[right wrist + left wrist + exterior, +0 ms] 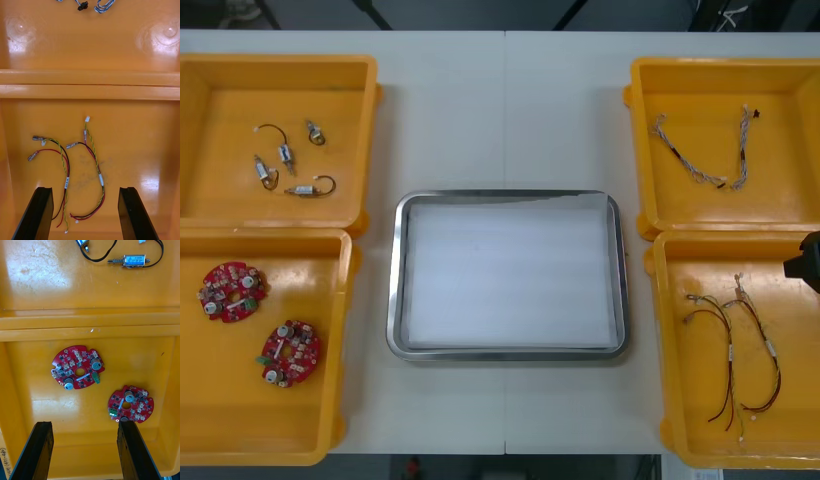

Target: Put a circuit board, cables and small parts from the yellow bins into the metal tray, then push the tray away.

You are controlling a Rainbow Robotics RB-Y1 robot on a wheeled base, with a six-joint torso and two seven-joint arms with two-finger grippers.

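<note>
Two round red circuit boards lie in the near left yellow bin. My left gripper hangs open above that bin. One board lies just beyond its right finger, and the other board lies farther off. My right gripper stands open over the near right bin, with the red and yellow cables running between its fingers. The metal tray, white inside, sits in the middle with nothing in it.
The far left bin holds several small metal parts with black wires. The far right bin holds twisted blue and white cables. A black piece of the right arm shows at the table's right edge.
</note>
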